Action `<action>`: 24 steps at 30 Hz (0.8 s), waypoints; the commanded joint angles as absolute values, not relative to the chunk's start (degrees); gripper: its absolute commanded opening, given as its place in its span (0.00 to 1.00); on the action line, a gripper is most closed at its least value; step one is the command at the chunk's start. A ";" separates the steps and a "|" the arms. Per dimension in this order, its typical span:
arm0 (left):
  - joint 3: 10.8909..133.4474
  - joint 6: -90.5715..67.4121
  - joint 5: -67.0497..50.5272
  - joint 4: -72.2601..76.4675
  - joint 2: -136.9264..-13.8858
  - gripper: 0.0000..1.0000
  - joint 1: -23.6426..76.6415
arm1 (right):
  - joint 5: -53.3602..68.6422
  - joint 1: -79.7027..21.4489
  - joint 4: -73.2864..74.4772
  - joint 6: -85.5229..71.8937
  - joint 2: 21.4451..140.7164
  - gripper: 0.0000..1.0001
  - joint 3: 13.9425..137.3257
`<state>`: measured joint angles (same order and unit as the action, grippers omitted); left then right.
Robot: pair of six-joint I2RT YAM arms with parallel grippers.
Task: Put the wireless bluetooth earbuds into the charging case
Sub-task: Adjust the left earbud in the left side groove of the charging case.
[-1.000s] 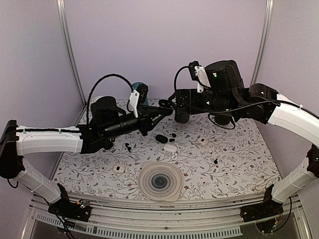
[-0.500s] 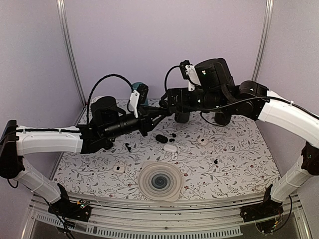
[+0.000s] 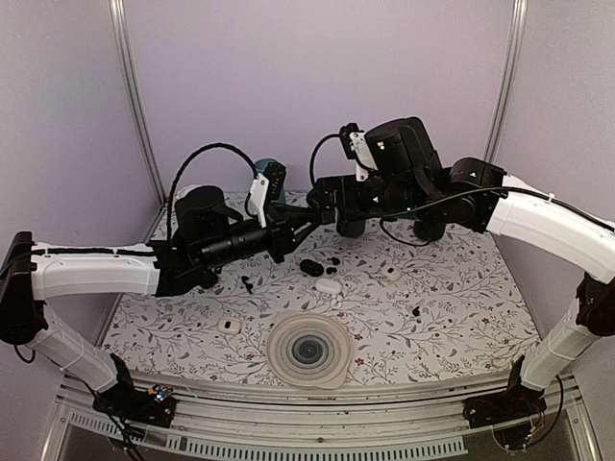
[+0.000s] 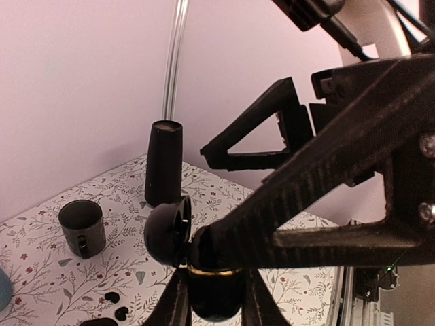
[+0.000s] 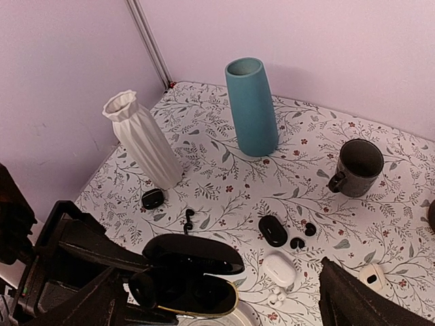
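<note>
Left gripper [image 3: 308, 219]: clamped hard on open case [image 5: 192, 277], black, held up in the air, lid [image 5: 195, 253] flipped back. Can't tell if anything sits in its wells, too dark.

Right gripper [image 3: 323, 199]: spread as wide as it goes, nothing held. Tips right at the open case, a finger on either side of it in the right wrist view. Contact or not: can't tell.

Straight below the right tips, on the table: white case [image 5: 279, 266], shut, with a white earbud [image 5: 275, 297] just beside it. Second white case [image 5: 372, 275] off to the side, near the right finger.

Just past that: shut black case [image 5: 272, 231], two black earbuds [image 5: 297, 242] loose next to it, well apart from the open case.

Further out, off toward the left gripper's side: small black case [image 5: 153, 198] at the foot of a white vase [image 5: 143, 139].

Farthest from the tips: teal vase [image 5: 251, 105], upright, and a black mug [image 5: 359, 166] near the back wall.
</note>
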<state>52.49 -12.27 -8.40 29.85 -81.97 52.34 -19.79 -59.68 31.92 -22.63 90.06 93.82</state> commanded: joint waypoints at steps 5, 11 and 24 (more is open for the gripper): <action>51.85 -11.80 -8.98 31.29 -79.17 0.00 52.30 | -18.71 -57.61 31.59 -23.99 87.25 0.99 89.48; 51.86 -11.93 -9.04 31.88 -79.18 0.00 52.31 | -18.60 -57.40 32.09 -24.17 86.35 0.99 88.47; 51.49 -12.36 -10.02 32.76 -79.14 0.00 52.03 | -16.97 -57.34 31.24 -24.87 83.71 0.99 87.01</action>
